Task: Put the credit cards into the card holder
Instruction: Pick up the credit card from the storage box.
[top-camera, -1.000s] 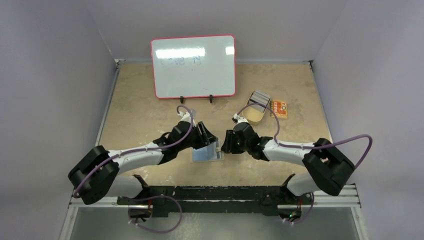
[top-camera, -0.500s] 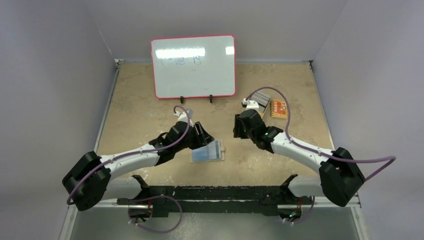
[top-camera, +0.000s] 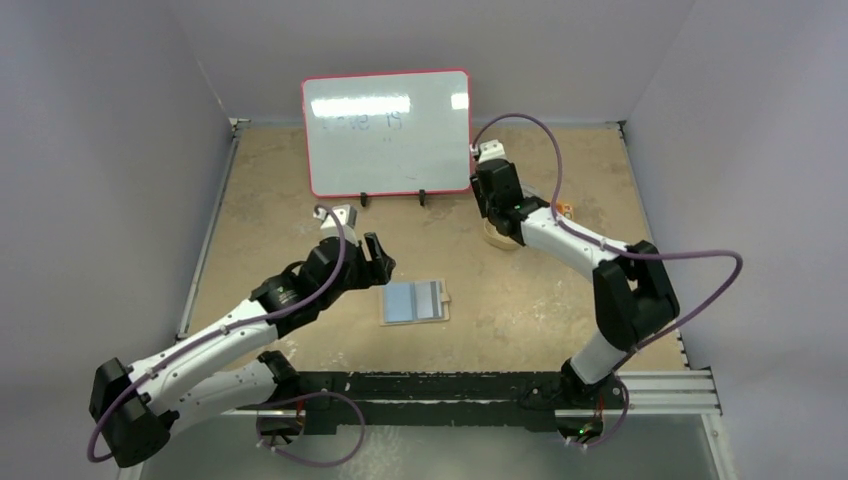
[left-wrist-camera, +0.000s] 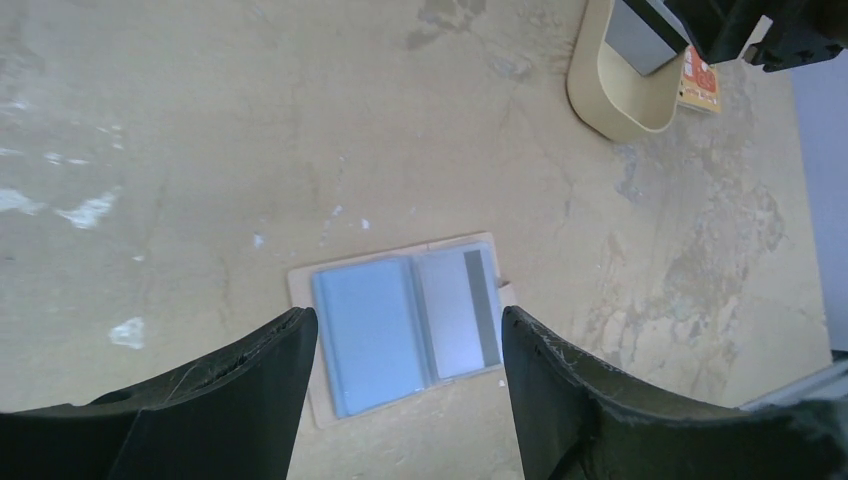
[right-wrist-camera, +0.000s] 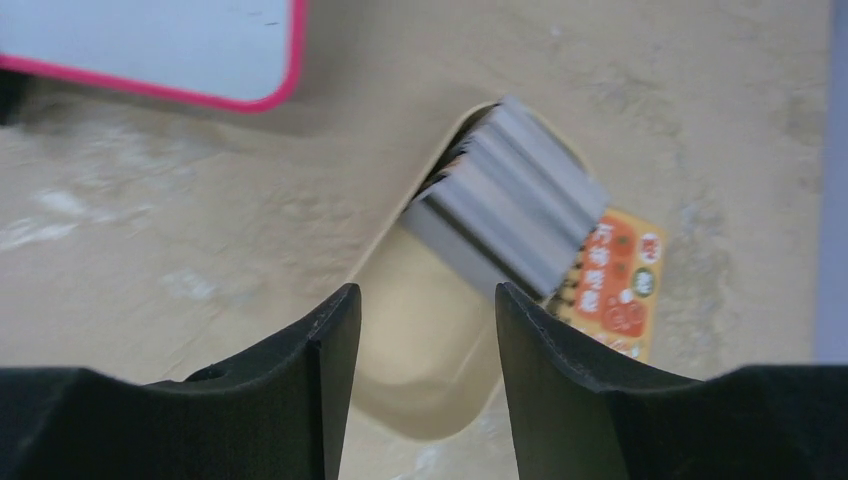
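Note:
The card holder (top-camera: 416, 301) lies open and flat on the table. In the left wrist view the card holder (left-wrist-camera: 402, 325) holds a light blue card (left-wrist-camera: 368, 335) in its left sleeve and a grey striped card (left-wrist-camera: 458, 312) in its right sleeve. My left gripper (top-camera: 379, 261) is open and empty, just up and left of the holder; it is also open in its own view (left-wrist-camera: 405, 395). A stack of grey credit cards (right-wrist-camera: 510, 200) leans in the tan oval dish (right-wrist-camera: 430, 370). My right gripper (right-wrist-camera: 422, 300) is open and empty above the dish (top-camera: 496, 240).
A red-framed whiteboard (top-camera: 388, 132) stands at the back, close to the left of my right wrist. An orange patterned card (right-wrist-camera: 612, 292) lies beside the dish on its right. Grey walls enclose the table on three sides.
My right arm has swung from beside the card holder back to above the dish. My left gripper has drawn back up and left, off the holder, which now lies flat.

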